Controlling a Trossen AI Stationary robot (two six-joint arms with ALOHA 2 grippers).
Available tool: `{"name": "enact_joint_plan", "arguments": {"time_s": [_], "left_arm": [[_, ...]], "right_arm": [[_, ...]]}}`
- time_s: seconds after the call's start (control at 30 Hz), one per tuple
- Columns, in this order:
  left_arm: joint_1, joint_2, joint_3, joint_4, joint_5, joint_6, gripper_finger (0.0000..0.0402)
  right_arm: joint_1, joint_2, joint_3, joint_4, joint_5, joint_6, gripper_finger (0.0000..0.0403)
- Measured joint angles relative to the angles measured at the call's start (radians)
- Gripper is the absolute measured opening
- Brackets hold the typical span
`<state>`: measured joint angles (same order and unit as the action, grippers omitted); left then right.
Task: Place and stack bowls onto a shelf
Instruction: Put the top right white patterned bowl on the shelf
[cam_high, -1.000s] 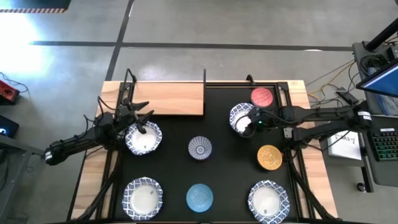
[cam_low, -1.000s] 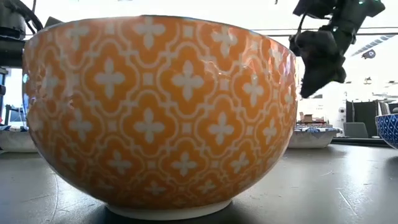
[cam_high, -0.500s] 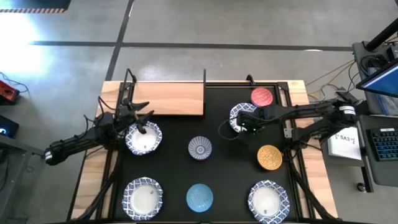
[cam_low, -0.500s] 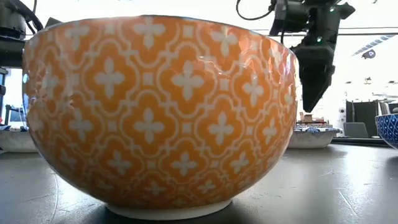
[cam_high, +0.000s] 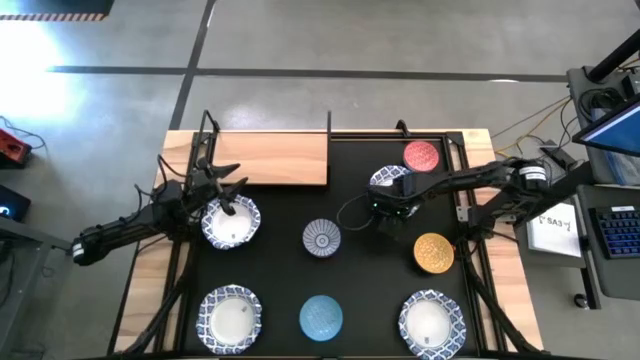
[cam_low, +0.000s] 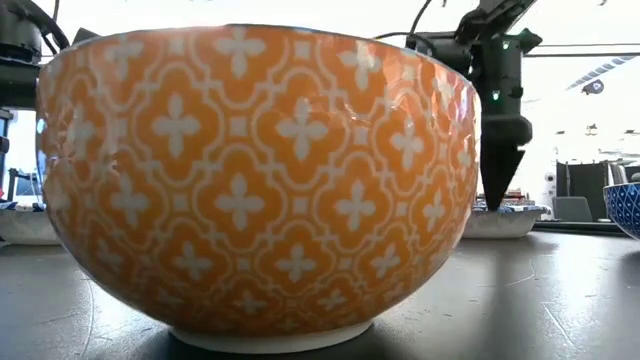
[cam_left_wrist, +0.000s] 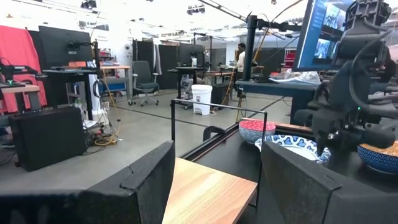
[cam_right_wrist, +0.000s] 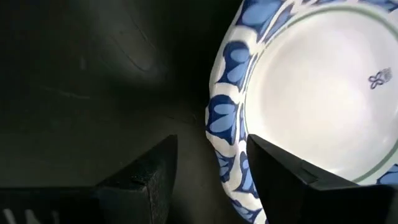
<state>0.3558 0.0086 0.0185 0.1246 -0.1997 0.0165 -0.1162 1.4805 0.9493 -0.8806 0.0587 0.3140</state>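
My right gripper (cam_high: 385, 206) points down, open, at the near-left rim of a white blue-rimmed bowl (cam_high: 388, 180) standing on its base on the black mat. In the right wrist view my right gripper (cam_right_wrist: 211, 142) has one finger outside that rim (cam_right_wrist: 219, 127) and one over the bowl's inside; I cannot tell whether they touch it. My left gripper (cam_high: 228, 203) is open above the far rim of another white bowl (cam_high: 233, 226). The light-wood shelf (cam_high: 270, 158) lies at the far left, with nothing on the board. In the left wrist view my left gripper (cam_left_wrist: 216, 155) frames the shelf board (cam_left_wrist: 205, 196).
A red bowl (cam_high: 421, 156) stands just behind the right gripper's bowl and a yellow one (cam_high: 433, 252) nearer. A blue-grey patterned bowl (cam_high: 321, 238), a light-blue one (cam_high: 321, 316) and two more white bowls (cam_high: 229, 318) (cam_high: 432, 322) stand on the mat. The light-blue bowl fills the low view.
My right gripper has gone from over the white bowl's middle toward the table's left edge, tipped until its fingers point straight down, and come down to that bowl's rim. The bowl has stayed where it was.
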Motion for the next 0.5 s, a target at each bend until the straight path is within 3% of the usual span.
{"name": "enact_joint_plan", "arguments": {"time_s": [0.5], "left_arm": [[0.0, 0.0, 0.0, 0.0, 0.0, 0.0, 0.0224]], "right_arm": [[0.0, 0.108, -0.001, 0.008, 0.178, -0.12, 0.0172]]}}
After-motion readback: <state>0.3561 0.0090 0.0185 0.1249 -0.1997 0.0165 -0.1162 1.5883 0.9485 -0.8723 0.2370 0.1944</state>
